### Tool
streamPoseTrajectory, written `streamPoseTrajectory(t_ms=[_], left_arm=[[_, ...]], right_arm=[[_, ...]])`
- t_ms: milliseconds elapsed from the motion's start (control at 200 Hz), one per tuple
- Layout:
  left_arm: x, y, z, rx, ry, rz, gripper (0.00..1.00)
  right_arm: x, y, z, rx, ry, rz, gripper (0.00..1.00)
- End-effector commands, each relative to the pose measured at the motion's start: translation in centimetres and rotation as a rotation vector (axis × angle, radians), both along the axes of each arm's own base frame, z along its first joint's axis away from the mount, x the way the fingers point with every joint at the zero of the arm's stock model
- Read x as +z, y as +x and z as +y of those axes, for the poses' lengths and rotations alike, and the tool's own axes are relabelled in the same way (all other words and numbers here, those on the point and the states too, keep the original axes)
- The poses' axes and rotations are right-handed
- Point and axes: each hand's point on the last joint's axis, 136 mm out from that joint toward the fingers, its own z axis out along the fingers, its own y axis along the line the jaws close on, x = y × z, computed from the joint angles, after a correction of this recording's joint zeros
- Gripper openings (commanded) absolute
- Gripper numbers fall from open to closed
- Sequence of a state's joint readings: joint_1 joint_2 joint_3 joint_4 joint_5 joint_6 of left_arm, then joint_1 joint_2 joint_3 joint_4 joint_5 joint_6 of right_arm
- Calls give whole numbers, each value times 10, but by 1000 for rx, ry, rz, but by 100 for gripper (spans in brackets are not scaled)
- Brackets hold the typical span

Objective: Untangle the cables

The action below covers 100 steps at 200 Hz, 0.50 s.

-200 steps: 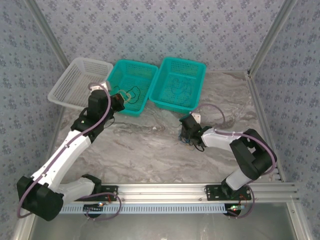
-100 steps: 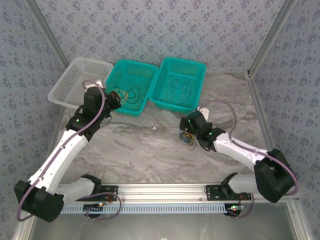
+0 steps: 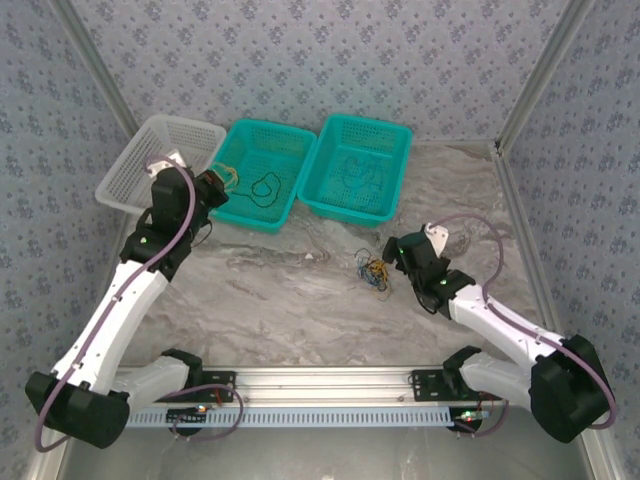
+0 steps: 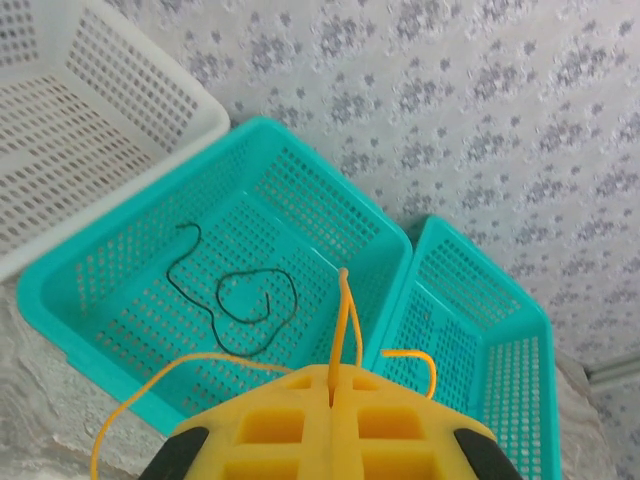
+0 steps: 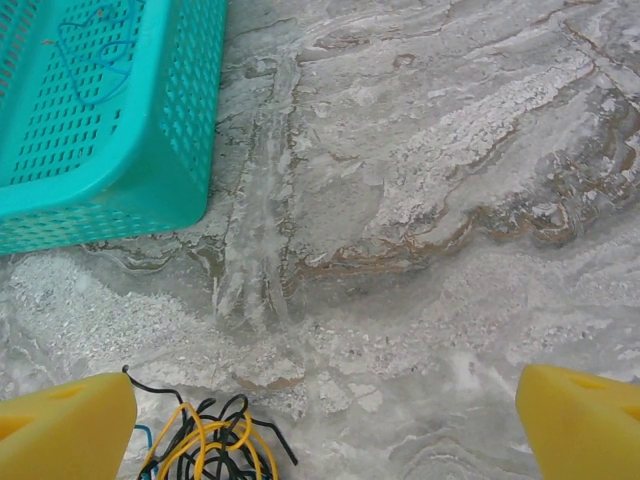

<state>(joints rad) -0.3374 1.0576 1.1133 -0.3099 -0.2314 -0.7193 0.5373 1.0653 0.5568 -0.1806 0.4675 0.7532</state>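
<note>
**One strand pinched for sorting, the knot left lying on the bench**

The left end effector [image 4: 330, 400] is clenched on an orange-yellow cable [image 4: 346, 310], which is pinched in the seam between its fingers, with loose ends curling out to either side. In the top view it is held at the upper left of the frame, over the near left edge of the left teal basket [image 3: 262, 175] and just beside the white basket [image 3: 150, 165]. A black cable [image 4: 245, 300] lies looped on the floor of that teal basket. A blue cable [image 5: 95, 40] can be made out in the right teal basket [image 3: 358, 165].

The right end effector [image 5: 320, 420] is released, its fingers spread wide and low over the bench [image 5: 450, 200]. The knot of cables [image 5: 205, 440], black and orange-yellow with a trace of blue, lies just beside its left finger at the lower left of the wrist view. In the top view the knot is seen right of centre.

The step in hand is judged to be the depositing of a freed strand. As black and blue are each kept in a teal basket, the white basket seems the likely destination. The strand must be carried clear of the rim before release. The knot must then be pinned or gripped again so that another strand can be drawn out.
</note>
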Motion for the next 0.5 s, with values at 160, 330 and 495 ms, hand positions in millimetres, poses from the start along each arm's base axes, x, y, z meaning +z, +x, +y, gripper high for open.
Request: streamPoseTrajectory(t_ms=[160,330,495], left_arm=[[42,10,50,161,85,-110,0],[48,26,85,253,132,-108,0],[44,55,118,309,170,-62,0]], right_arm=[[-9,-4,-7,-39,20,23,100],[-10,-2,-6,-31,22,30,100],[-11,-1,-6,-30,26,35,100]])
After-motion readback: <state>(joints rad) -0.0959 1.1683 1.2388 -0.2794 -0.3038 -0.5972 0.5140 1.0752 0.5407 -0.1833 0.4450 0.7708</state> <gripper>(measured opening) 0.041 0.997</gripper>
